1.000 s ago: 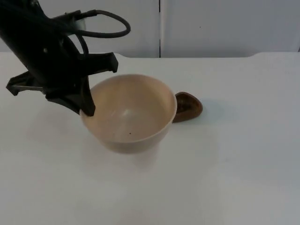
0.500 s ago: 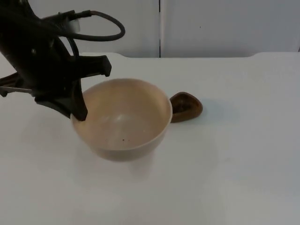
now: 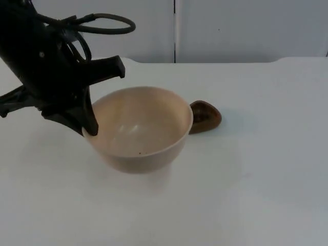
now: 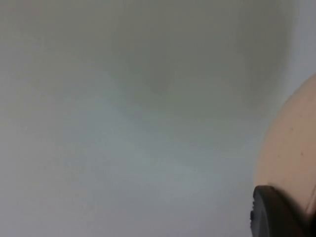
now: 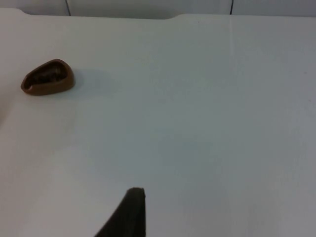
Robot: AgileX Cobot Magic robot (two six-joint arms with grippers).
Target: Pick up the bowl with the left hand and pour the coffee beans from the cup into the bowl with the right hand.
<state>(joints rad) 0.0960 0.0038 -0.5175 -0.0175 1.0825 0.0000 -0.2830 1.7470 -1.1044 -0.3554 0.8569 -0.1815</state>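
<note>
We see the left gripper (image 3: 88, 128) pinching the near-left rim of the beige bowl (image 3: 141, 128), held lifted above the white table (image 3: 266, 169) (a shadow lies beneath it). Just beyond the bowl's right side sits the small brown cup (image 3: 204, 117) with dark coffee beans (image 5: 47, 78) inside. The right gripper (image 5: 129, 212) waits well apart from the cup; we cannot tell its fingers' state.

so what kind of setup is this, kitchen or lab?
Most likely a lab test bench: a bare white table ending at a grey partition wall, with just a beige bowl held by the left gripper and a small brown cup.
</note>
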